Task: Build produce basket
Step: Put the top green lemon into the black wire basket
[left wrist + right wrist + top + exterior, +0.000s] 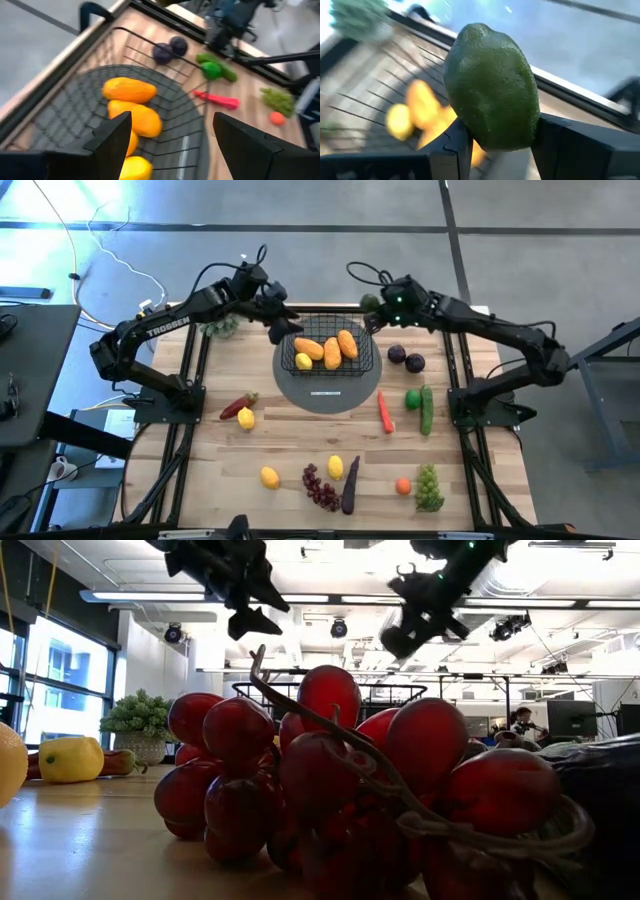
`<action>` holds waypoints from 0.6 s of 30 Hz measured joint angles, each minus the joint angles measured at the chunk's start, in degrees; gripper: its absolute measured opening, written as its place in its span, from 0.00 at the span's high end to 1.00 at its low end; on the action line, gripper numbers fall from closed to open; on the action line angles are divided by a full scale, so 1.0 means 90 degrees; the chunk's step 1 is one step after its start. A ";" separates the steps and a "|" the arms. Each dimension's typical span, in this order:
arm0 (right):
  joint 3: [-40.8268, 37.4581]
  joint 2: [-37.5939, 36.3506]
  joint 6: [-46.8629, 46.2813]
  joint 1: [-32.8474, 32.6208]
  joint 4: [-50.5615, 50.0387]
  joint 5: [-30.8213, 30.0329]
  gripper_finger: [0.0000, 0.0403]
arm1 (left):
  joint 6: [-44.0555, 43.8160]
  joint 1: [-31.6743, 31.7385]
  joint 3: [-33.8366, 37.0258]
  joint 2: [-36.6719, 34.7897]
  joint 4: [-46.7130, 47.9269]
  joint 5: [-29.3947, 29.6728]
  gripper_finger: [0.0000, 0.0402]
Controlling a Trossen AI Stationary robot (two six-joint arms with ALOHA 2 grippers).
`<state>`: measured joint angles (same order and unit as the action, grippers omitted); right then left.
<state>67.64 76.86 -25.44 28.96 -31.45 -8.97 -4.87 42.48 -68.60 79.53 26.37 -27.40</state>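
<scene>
Basket (362,367) holds three mangoes (333,352), one lemon (303,361) — right claw (374,313) pinches avocado (491,86), left claw (283,323) spread

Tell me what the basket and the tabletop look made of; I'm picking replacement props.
The basket: black wire, probably coated metal, judging by its thin dark rods with open gaps. The tabletop: pale wood, apparently butcher-block, showing joined strips and grain with a smooth, slightly glossy finish.
</scene>
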 joint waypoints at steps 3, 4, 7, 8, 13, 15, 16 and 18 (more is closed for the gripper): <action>0.0000 0.0000 -0.0257 -0.0377 0.0458 -0.0021 0.69 | -0.0105 -0.0003 0.0000 0.0002 0.0001 -0.0119 0.32; 0.0000 0.0000 -0.0339 -0.0508 0.0610 -0.0070 0.69 | -0.0106 -0.0002 0.0000 0.0002 0.0005 -0.0118 0.31; 0.0000 0.0000 -0.0519 -0.0892 0.0846 -0.0356 0.69 | -0.0189 -0.0007 0.0000 0.0002 0.0012 -0.0116 0.28; 0.0000 0.0000 -0.0598 -0.1009 0.0899 -0.0414 0.69 | -0.0230 -0.0007 0.0000 0.0002 0.0005 -0.0116 0.27; 0.0000 0.0003 -0.0924 -0.1500 0.1314 -0.0590 0.69 | -0.0446 0.0009 0.0000 0.0002 -0.0137 -0.0153 0.24; 0.0000 0.0070 -0.1071 -0.1678 0.1574 -0.0690 0.69 | -0.0341 0.0015 0.0000 0.0006 -0.0304 -0.0370 0.24; 0.0000 0.0117 -0.1117 -0.1752 0.1656 -0.0722 0.69 | -0.0297 0.0015 0.0000 0.0007 -0.0408 -0.0546 0.24; 0.0000 0.0260 -0.1130 -0.1873 0.1926 -0.0782 0.69 | -0.0275 0.0015 0.0000 0.0007 -0.0650 -0.0974 0.24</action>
<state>67.64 79.20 -35.62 12.10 -14.11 -16.01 -7.34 42.61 -68.60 79.59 20.52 -36.17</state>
